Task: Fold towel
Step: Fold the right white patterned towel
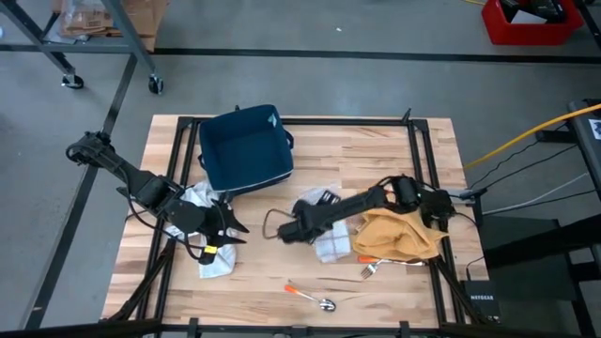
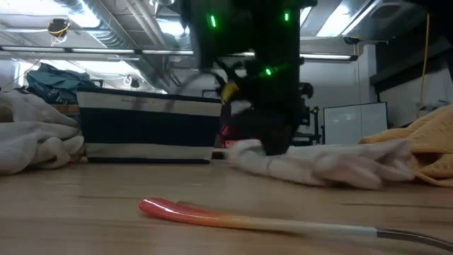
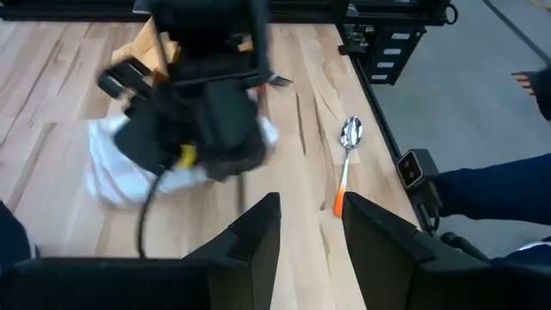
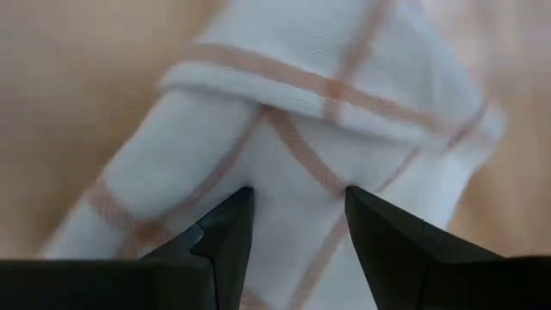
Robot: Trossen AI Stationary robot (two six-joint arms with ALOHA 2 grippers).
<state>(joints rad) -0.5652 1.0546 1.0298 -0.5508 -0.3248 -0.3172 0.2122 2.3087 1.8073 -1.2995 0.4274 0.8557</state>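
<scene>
Two dark robot arms work over a wooden table strewn with cloths and cutlery. The right gripper hangs low over a white towel with thin orange checks, which lies crumpled near the table's middle; its two fingers stand apart just above the cloth, gripping nothing. The left gripper sits toward the table's left side, beside a second white cloth bunched under that arm, its fingers also parted and empty, pointing across the boards at the right arm. Three cloths can be counted in all: the checked towel, the white cloth at left, and a mustard-yellow cloth heaped at the right, just beside the checked towel. One dark blue fabric bin stands open at the far side. At least three pieces of cutlery lie near the front edge: one spoon with an orange handle and one fork and another orange-handled piece by the yellow cloth. A person's dark sleeve shows beyond the table's edge.
</scene>
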